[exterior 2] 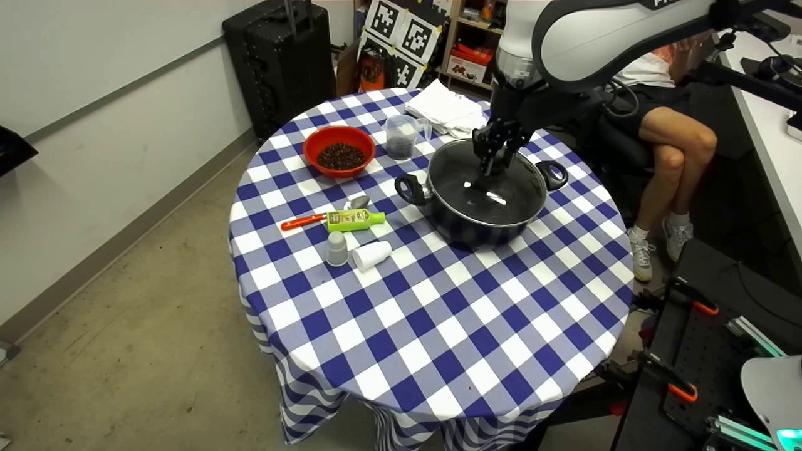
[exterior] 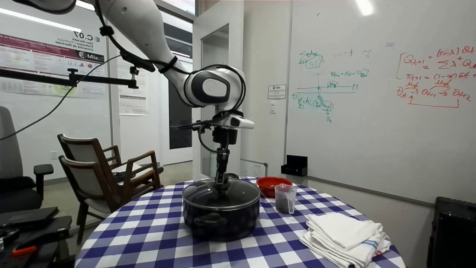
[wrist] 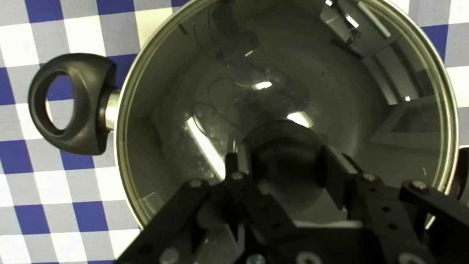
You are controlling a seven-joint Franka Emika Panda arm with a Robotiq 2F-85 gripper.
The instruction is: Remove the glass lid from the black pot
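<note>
Gripper (wrist: 285,157) looks half-closed, pinching the glass lid (wrist: 278,99) by its knob (wrist: 289,176); lid's sitting on the black pot (exterior: 221,227), blue-checked tablecloth (exterior 2: 438,313) underneath

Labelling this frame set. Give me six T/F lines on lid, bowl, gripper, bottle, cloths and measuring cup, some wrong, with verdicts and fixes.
1. The glass lid sits on the black pot. True.
2. The red bowl holds small dark pieces. True.
3. The gripper is over the red bowl. False: the gripper straddles the lid's black knob; whether it grips cannot be told.
4. The green bottle stands upright. False: the green bottle lies on its side.
5. The folded white cloths lie on the checked tablecloth. True.
6. The measuring cup is inside the red bowl. False: the measuring cup stands on the tablecloth, apart from the bowl.
</note>
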